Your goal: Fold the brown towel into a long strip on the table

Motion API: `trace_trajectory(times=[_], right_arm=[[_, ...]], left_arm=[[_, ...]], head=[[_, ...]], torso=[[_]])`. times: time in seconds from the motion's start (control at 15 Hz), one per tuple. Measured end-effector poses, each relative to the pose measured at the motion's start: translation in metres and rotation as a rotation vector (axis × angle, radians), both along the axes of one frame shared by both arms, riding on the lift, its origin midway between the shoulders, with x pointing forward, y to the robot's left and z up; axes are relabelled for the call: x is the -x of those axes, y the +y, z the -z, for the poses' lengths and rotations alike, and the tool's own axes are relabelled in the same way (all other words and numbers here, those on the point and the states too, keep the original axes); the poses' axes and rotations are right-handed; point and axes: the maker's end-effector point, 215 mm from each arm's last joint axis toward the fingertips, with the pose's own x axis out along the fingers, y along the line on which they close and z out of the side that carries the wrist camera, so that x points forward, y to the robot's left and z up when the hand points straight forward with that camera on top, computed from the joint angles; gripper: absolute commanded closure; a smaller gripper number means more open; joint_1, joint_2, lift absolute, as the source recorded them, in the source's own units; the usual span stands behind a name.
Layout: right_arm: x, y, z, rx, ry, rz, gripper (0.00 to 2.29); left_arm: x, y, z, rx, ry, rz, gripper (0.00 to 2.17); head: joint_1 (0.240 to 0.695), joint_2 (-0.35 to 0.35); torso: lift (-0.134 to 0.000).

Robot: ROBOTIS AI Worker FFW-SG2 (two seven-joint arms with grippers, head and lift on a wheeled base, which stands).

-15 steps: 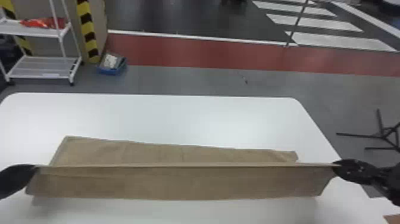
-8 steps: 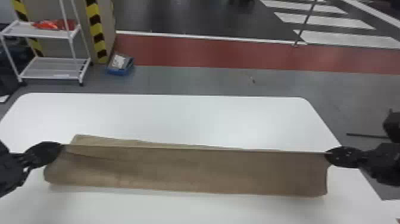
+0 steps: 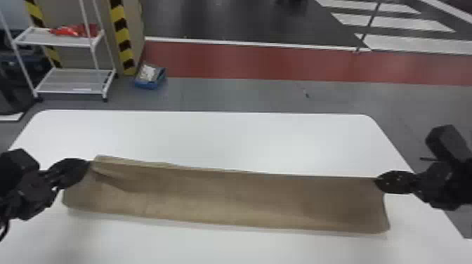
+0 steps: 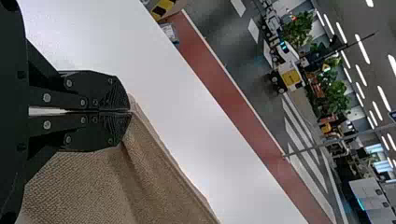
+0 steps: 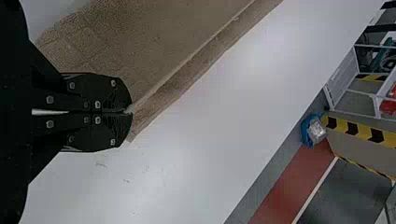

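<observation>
Two sets of jaws pinch the brown towel [image 3: 224, 200]; beyond, a blue bin [image 3: 149, 85] holds something whitish [image 3: 147, 73].

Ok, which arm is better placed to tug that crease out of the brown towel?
Left, probably: the left gripper pinches the brown towel just beside the crease, while the right gripper holds the opposite end.

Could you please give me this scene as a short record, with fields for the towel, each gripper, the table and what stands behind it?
towel: brown towel, folded into a long strip lengthwise across the table
left gripper: left gripper, shut on the towel's far left corner
right gripper: right gripper, shut on its far right corner
table: white table, with rounded far corners
behind table: white shelf rack at left, blue bin on the floor beside it
</observation>
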Motion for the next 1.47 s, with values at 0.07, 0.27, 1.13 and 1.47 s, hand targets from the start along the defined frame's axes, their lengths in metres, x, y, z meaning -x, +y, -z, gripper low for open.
trace_trajectory(times=[0.07, 0.27, 1.13, 1.47], right_arm=[[-0.003, 0.003, 0.003, -0.002, 0.006, -0.003, 1.84], [-0.019, 0.0, 0.007, 0.017, -0.032, 0.07, 0.0], [-0.008, 0.009, -0.008, -0.268, -0.267, 0.42, 0.07], [0.025, 0.033, 0.023, -0.331, -0.138, 0.445, 0.09]], left_arm=[[-0.004, 0.0, -0.004, 0.007, -0.022, -0.016, 0.46], [-0.017, 0.0, -0.019, 0.035, -0.098, -0.08, 0.01], [0.026, 0.069, -0.049, 0.415, -0.236, -0.328, 0.03], [0.064, 0.085, -0.024, 0.489, -0.212, -0.379, 0.03]], head=[[0.695, -0.12], [0.695, -0.116], [0.695, -0.044], [0.695, 0.014]], torso=[[-0.121], [-0.121], [-0.121], [-0.121]])
